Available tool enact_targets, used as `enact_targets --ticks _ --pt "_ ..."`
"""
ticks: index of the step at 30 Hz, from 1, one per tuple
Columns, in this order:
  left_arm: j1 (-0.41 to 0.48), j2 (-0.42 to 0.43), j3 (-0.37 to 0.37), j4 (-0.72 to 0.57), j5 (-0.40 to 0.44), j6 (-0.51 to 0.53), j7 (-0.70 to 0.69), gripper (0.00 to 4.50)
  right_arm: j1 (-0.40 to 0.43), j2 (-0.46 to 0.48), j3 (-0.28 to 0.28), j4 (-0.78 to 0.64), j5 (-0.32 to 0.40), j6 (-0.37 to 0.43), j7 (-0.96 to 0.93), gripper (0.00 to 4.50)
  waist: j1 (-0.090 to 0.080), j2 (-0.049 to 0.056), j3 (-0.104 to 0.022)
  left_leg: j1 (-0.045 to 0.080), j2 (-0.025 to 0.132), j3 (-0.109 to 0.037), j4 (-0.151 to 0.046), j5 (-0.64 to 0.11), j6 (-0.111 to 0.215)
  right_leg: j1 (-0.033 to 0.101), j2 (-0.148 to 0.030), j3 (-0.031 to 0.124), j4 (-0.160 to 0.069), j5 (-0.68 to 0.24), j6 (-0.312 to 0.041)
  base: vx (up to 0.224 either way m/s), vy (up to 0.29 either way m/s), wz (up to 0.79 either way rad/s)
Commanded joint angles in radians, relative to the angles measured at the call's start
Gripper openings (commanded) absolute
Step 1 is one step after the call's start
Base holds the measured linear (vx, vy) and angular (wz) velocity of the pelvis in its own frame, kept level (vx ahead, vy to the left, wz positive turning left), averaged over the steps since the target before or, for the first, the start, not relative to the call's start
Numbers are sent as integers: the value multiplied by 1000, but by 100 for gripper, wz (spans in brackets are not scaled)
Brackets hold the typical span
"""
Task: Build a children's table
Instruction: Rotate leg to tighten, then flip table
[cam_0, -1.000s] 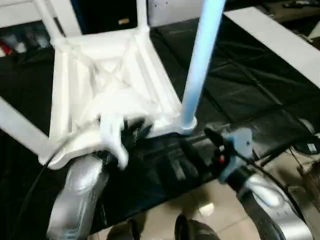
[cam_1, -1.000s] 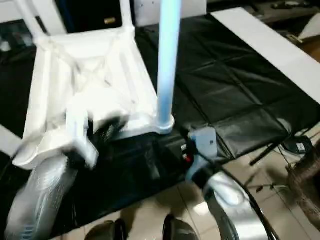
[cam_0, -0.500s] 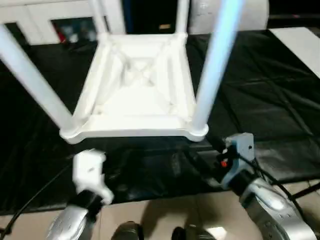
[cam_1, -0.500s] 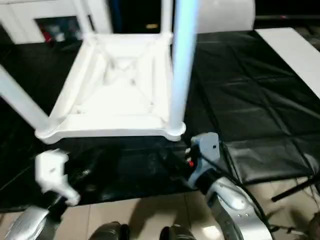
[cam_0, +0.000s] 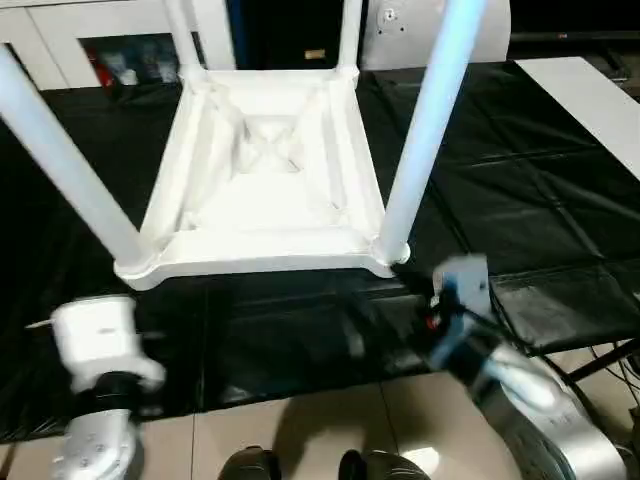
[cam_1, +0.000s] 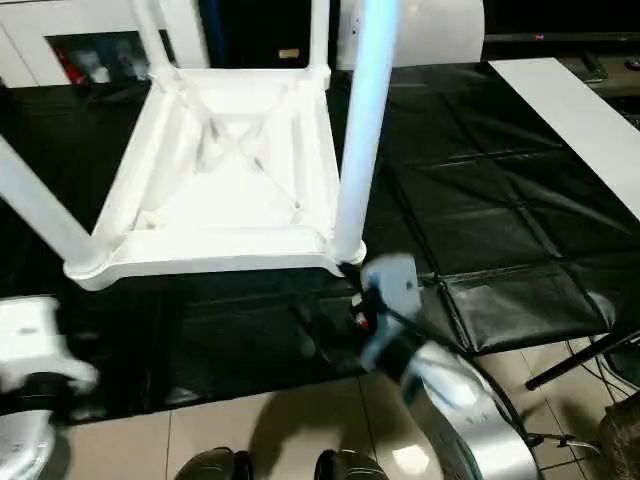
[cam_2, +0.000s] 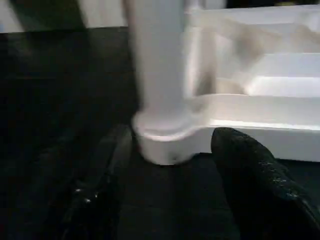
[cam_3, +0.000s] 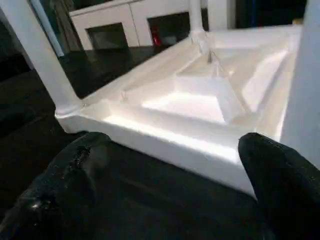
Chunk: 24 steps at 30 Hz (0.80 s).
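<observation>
The children's table (cam_0: 265, 215) lies upside down on a black mat, ribbed underside up. Its legs stand upright in the corner sockets, among them the front left leg (cam_0: 65, 165) and the front right leg (cam_0: 425, 130). My left gripper (cam_2: 170, 200) is open and holds nothing. It sits just short of the front left corner socket (cam_2: 160, 135), and its white wrist block (cam_0: 95, 340) hangs low at the left. My right gripper (cam_3: 170, 190) is open wide and empty, facing the table's front edge (cam_3: 170, 140) near the front right corner.
The black mat (cam_0: 520, 200) covers a raised worktable under the children's table, with tiled floor (cam_0: 300, 430) in front of it. A white cabinet (cam_0: 60, 30) stands behind, and a white board (cam_0: 580, 100) lies at the right. Cables (cam_0: 610, 360) run at the lower right.
My left gripper has come off the table's front edge, drawn back to the left and opened. The right arm has stayed near the front right corner. The camera view has shifted.
</observation>
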<state>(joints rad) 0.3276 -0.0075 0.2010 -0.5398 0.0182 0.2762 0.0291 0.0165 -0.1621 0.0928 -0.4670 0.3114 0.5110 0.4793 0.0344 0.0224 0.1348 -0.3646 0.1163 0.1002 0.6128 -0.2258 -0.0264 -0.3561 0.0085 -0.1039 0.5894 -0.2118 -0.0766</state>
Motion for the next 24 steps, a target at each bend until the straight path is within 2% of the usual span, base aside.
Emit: enact_targets --ticks 1,2,3,5,6,7,8,9,11,12,13,14,15,17,19,20,21,23,24 --pt "-4 -6 10 -15 7 -7 20 315 -25 -11 -23 42 -6 -28 3 450 0 9 -47 -5 134 -53 -78 -148 90 43 -184 104 -97 -281 -81 0 0 0" --pt "-8 -4 7 -10 -2 -10 16 331 -54 -14 -38 76 -11 -31 -11 450 2 9 -49 -2 135 -52 -76 -149 90 41 -185 105 -94 -264 -90 0 0 0" --pt "-10 -1 5 -7 -4 -11 12 344 -66 -15 -47 90 -13 -28 -21 450 3 8 -53 -7 132 -51 -75 -132 94 46 -187 105 -89 -242 -100 0 0 0" --pt "-22 10 -3 8 -12 -21 -3 344 -104 -14 -78 139 -21 -31 -53 450 5 8 -55 -9 130 -49 -74 -109 99 47 -186 105 -87 -215 -106 0 0 0" --pt "-41 23 -11 27 -16 -27 -21 344 -124 -22 -94 169 -32 -45 -63 450 8 5 -62 -7 128 -47 -71 -90 105 49 -186 103 -84 -196 -104 0 0 0" --pt "-54 30 -16 40 -17 -30 -32 369 -135 -28 -102 188 -39 -60 -65 450 7 6 -61 -9 128 -46 -71 -82 108 48 -186 103 -82 -185 -106 0 0 0" --pt "-72 40 -22 55 -24 -29 -48 369 -143 -33 -108 203 -48 -77 -71 450 8 7 -63 -7 129 -45 -71 -83 110 47 -185 102 -84 -185 -104 0 0 0" --pt "-105 65 -34 87 -17 -25 -71 385 -156 -40 -119 229 -59 -110 -76 450 10 3 -66 -5 127 -42 -70 -80 111 46 -184 103 -82 -189 -98 0 0 0" --pt "-128 77 -35 108 -13 -25 -76 387 -160 -44 -122 240 -57 -125 -66 450 12 2 -67 -3 125 -40 -70 -86 110 45 -184 102 -83 -202 -93 0 0 0" --pt "-157 91 -32 135 -8 -23 -77 400 -161 -50 -119 246 -53 -137 -49 450 13 4 -68 -5 128 -41 -71 -78 112 47 -184 101 -81 -194 -93 0 0 0" --pt "-204 109 -21 182 -4 -21 -73 416 -149 -52 -111 240 -36 -144 -22 450 12 0 -68 -6 130 -40 -72 -77 115 48 -184 100 -80 -186 -93 0 0 0" --pt "-224 117 -16 202 -4 -20 -72 427 -145 -49 -109 236 -26 -144 -13 450 14 -1 -71 -2 128 -39 -70 -71 124 45 -183 101 -79 -176 -91 0 0 0" --pt "-268 127 -8 243 -27 -21 -92 431 -134 -51 -94 225 -25 -142 2 450 13 1 -71 -6 123 -36 -68 -61 132 47 -185 100 -79 -173 -88 0 0 0" --pt "-295 137 -11 270 -48 -24 -117 431 -125 -53 -78 216 -15 -136 16 450 14 2 -74 -8 128 -37 -69 -46 130 49 -187 98 -78 -164 -89 0 0 0" --pt "-340 158 -22 328 -57 -26 -146 431 -107 -39 -42 205 -17 -128 12 450 11 -1 -80 -10 131 -37 -69 -21 141 50 -186 97 -67 -117 -102 0 0 0" --pt "-356 163 -20 351 -56 -31 -145 431 -101 -34 -27 201 -19 -128 11 450 12 2 -78 -7 127 -33 -68 -23 149 42 -183 97 -74 -122 -97 0 0 0" --pt "-374 166 -16 380 -63 -34 -149 431 -96 -33 -6 200 -30 -137 14 450 10 0 -80 -6 126 -34 -66 -26 151 44 -185 97 -72 -127 -98 0 0 0" --pt "-399 172 -12 419 -74 -41 -158 431 -89 -28 18 197 -37 -138 15 450 12 4 -77 -7 126 -32 -66 -35 144 44 -187 97 -78 -153 -97 0 0 0" --pt "-418 174 -6 446 -83 -48 -163 402 -83 -24 34 188 -36 -119 15 450 12 7 -77 -5 130 -34 -68 -45 140 42 -186 97 -79 -164 -97 0 0 0"
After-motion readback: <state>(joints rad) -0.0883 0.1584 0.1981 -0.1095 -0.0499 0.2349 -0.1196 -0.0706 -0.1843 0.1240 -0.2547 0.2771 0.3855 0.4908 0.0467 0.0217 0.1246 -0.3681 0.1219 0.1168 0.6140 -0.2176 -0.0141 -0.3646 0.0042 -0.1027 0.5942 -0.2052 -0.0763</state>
